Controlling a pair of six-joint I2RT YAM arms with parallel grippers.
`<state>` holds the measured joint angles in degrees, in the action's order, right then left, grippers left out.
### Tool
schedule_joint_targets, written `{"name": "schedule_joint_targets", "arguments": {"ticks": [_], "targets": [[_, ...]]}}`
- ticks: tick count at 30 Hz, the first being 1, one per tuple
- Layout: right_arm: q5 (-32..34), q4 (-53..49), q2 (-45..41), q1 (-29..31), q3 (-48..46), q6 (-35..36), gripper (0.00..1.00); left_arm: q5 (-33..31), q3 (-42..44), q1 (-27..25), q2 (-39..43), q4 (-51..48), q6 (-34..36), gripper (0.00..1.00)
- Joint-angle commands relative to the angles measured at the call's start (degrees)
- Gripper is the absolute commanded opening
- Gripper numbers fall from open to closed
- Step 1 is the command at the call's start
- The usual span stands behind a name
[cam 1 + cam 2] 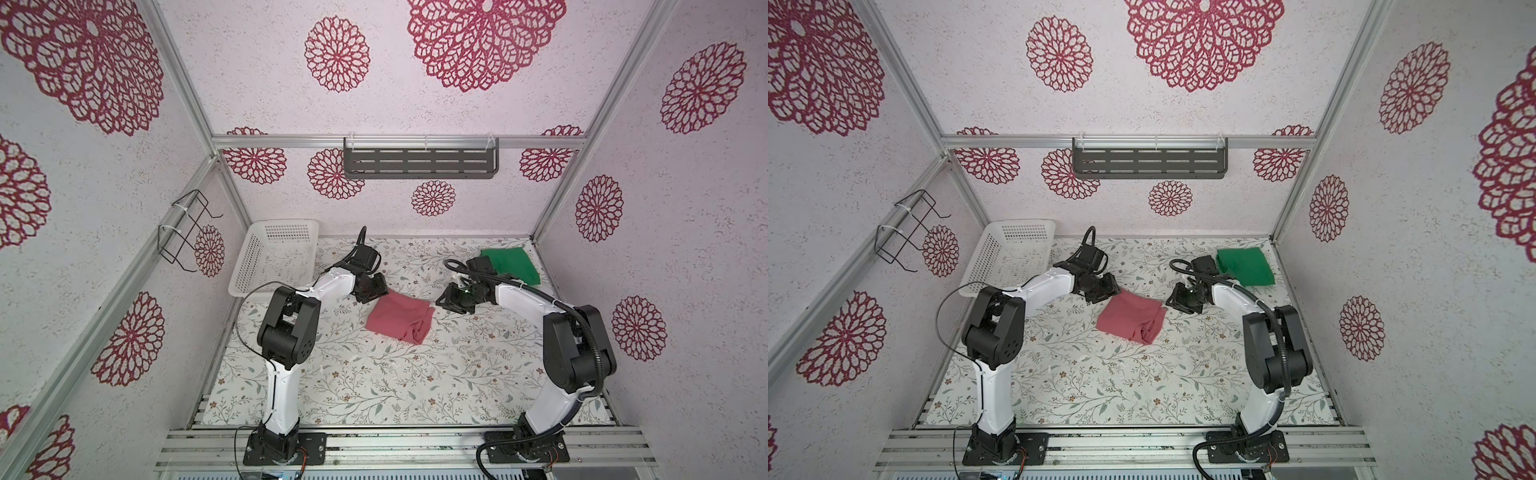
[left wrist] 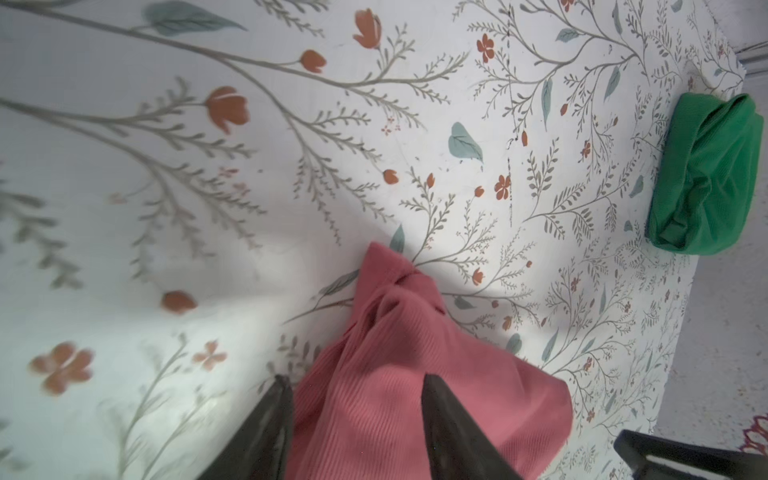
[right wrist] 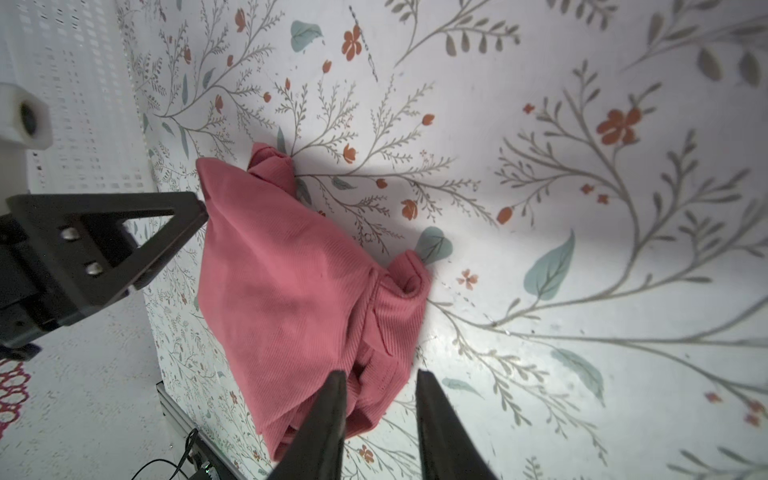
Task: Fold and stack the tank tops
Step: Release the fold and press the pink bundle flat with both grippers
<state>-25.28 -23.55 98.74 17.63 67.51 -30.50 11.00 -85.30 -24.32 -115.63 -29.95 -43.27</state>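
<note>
The dusty pink-red tank top (image 1: 399,318) (image 1: 1131,318) lies folded into a small bundle mid-table in both top views. At the back right rests the green tank top (image 1: 509,266) (image 1: 1246,266), folded as well. My left gripper (image 1: 376,296) (image 1: 1105,294) hangs at the pink top's far left corner. In the left wrist view this gripper (image 2: 357,377) is open, with pink cloth (image 2: 395,332) lying between the spread jaws. My right gripper (image 1: 446,301) (image 1: 1177,301) sits at the far right corner. It (image 3: 381,373) is also open, straddling the pink top's (image 3: 282,270) rumpled edge.
A white perforated basket (image 1: 274,257) (image 1: 1013,253) stands at the back left, beside the left arm. A wire rack (image 1: 187,232) hangs on the left wall and a dark slotted shelf (image 1: 419,160) on the back wall. The floral table (image 1: 374,382) stretches toward the front rail.
</note>
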Motion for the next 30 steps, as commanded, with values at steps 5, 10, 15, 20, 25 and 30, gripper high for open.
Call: {"name": "schedule_joint_targets", "arguments": {"ticks": [5, 10, 15, 20, 25, 30], "targets": [[1.72, 5.67, -7.93, 12.51, -6.38, -9.22, 0.26, -2.22, 9.93, -3.47, 9.91, 0.78, -2.33, 0.43], [3.42, 12.87, -5.79, 16.97, -8.58, -14.46, 0.3, -3.18, 12.77, -6.73, 8.61, 1.72, -3.96, 0.44], [4.59, 17.46, -3.38, 17.48, -10.07, -17.25, 0.3, -3.28, 16.14, -7.57, 7.32, 3.76, -5.25, 0.43], [7.13, 17.19, -3.73, 17.53, -12.54, -18.06, 0.02, -3.46, 18.59, -7.89, 7.0, 4.89, -6.07, 0.42], [8.79, 16.53, -8.34, 17.44, -18.84, -19.09, 0.0, -3.09, 20.39, -8.72, 8.0, 4.99, -6.91, 0.39], [10.76, 15.38, -15.55, 16.3, -28.43, -19.81, 0.0, -2.73, 22.39, -10.68, 9.65, 4.8, -8.53, 0.37]]}}
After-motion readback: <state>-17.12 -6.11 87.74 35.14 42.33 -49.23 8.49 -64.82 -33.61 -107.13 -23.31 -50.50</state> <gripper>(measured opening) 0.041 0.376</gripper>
